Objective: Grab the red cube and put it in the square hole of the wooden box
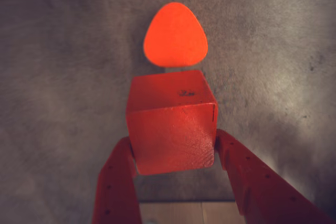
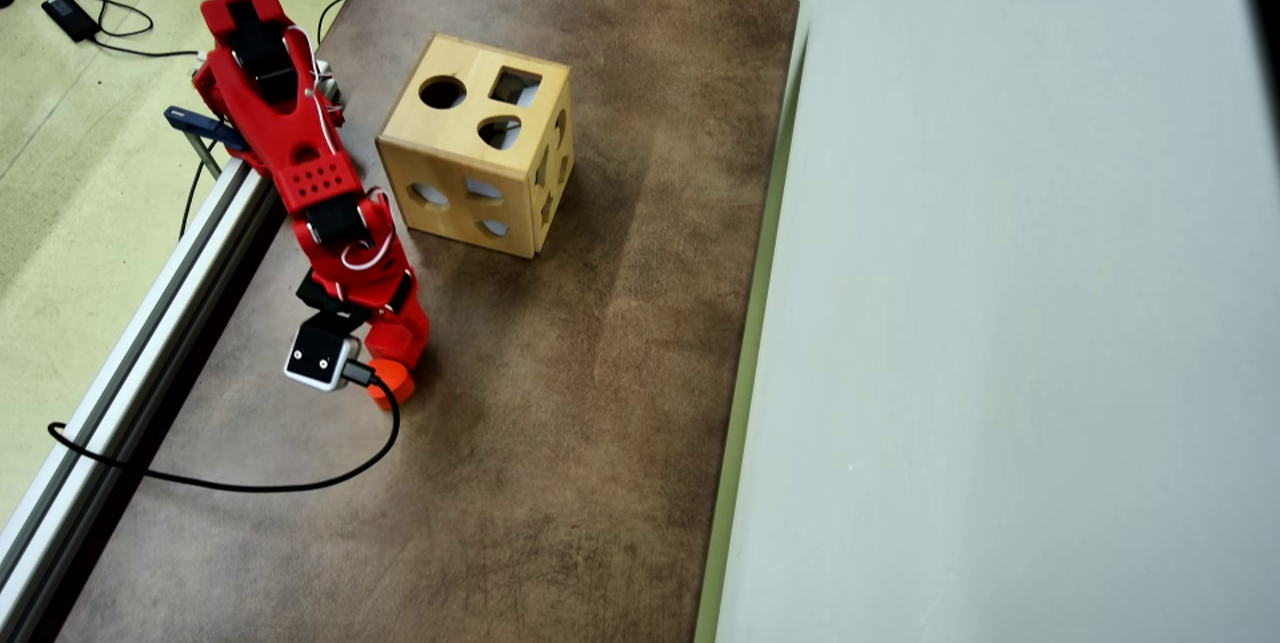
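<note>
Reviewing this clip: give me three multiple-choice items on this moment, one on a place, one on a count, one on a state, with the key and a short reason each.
1. In the wrist view, where is the rounded red block relative to the red cube?
A. Above it in the picture
B. Below it
C. Stacked on it

2. How many holes show on the top face of the wooden box in the overhead view?
A. One
B. Three
C. Five

3. How does the gripper stand to the red cube?
A. Far away from it
B. A finger on each side of it
C. Shut beneath it

Key: 1 A, the rounded block lies beyond the cube. 2 B, a round hole, the square hole and a curved one. 3 B, the fingers flank the cube.
</note>
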Robot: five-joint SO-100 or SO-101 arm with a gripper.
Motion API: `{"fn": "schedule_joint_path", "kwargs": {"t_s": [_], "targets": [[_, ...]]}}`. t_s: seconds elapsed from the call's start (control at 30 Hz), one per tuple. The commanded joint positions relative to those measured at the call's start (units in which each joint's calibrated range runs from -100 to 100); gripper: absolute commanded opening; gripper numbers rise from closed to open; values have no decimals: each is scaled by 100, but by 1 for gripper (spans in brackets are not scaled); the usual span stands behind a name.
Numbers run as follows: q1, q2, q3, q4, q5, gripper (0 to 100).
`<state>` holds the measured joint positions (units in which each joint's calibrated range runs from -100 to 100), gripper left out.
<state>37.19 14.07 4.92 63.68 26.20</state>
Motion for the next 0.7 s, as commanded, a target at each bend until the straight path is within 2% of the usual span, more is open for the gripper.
{"fn": "schedule_joint_path", "kwargs": {"t_s": [0.0,0.23,0.47,0.67], "targets": [[-56,-1148,-143,648,-20,2],[-64,-2965,-179,1654,-161,2],[-398,-5037,-206,1742,-938,2],[-1453,-5394,-286,2233,-1621,2]]}}
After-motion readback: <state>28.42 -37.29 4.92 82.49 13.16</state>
